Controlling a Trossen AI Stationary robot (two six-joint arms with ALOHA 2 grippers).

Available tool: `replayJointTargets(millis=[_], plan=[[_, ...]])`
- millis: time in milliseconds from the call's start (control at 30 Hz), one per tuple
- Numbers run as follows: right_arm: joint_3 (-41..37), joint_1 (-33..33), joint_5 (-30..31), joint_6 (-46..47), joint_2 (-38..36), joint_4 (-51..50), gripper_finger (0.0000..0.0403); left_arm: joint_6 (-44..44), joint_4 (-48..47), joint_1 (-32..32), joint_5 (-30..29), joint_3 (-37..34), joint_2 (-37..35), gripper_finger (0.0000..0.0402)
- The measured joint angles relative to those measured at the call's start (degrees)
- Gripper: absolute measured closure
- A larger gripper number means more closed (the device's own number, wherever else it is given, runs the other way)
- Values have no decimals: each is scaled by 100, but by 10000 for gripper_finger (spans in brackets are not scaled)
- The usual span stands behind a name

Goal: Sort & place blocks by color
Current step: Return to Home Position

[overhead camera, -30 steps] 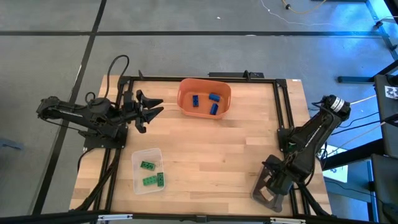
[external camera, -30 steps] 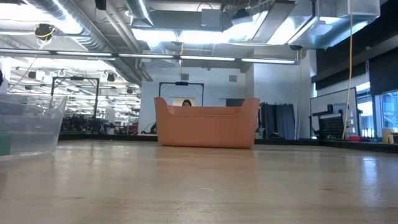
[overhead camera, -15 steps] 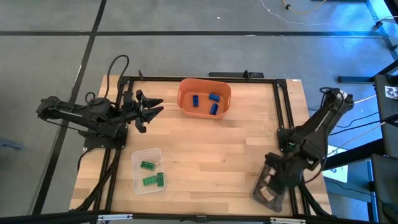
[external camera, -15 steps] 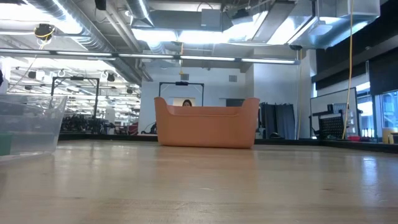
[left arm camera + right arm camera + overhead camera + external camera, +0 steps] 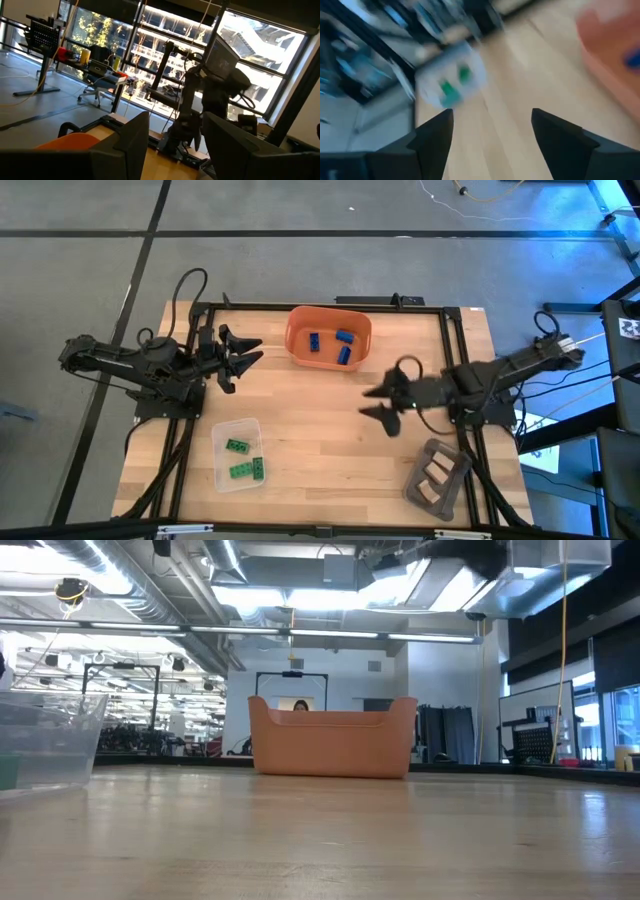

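**Blocks sorted into three containers, both jaws released**

Three blue blocks [image 5: 343, 355] lie in the orange bin [image 5: 296, 338] at the far middle of the worktop [image 5: 320, 430]. The green blocks [image 5: 237, 445] lie in the clear tray [image 5: 222, 430] at the near left. One sits toward the tray's far side, the others close together on its near side. The tan blocks [image 5: 436, 472] lie side by side in the dark tray [image 5: 416, 488] at the near right corner. No block lies on the bare wood.

The left arm [image 5: 130, 363] sits at the left edge. The left jaws point right toward the orange bin, spread apart and holding nothing.

The right arm [image 5: 495, 375] reaches in from the right edge. The right jaws hang over bare wood right of centre, between the orange bin and the dark tray. They point left, are spread apart and hold nothing. In the right wrist view the clear tray lies beyond them, well apart.
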Motion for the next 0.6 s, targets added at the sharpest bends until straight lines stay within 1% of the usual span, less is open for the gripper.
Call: replayJointTargets(millis=[67, 100, 167, 233, 300, 400, 533, 600], plan=[[-215, -380, -468, -430, -23, 958, 133, 0, -1, 0, 0, 0, -1, 225], [-351, -574, -811, -533, -26, 1393, 133, 0, -2, 0, 0, 0, -1, 225], [-690, -902, -1360, -552, -24, 2136, 133, 0, -2, 0, 0, 0, -1, 225], [-1081, -1170, -1730, -552, -19, 2928, 133, 0, -4, 0, 0, 0, -1, 225], [-1372, -1353, -1777, -559, -16, 3642, 133, 0, -9, 0, 0, 0, 0, 225], [-1514, -1514, -1747, -731, -18, 4364, 133, 0, -20, 0, 0, 0, 1, 225], [-1348, -1543, -1749, -1844, -18, 4582, 133, 0, -22, 0, 0, 0, 1, 225], [-1210, -1540, -1753, -2223, -22, 4596, 133, 0, -20, 0, 0, 0, 1, 225]])
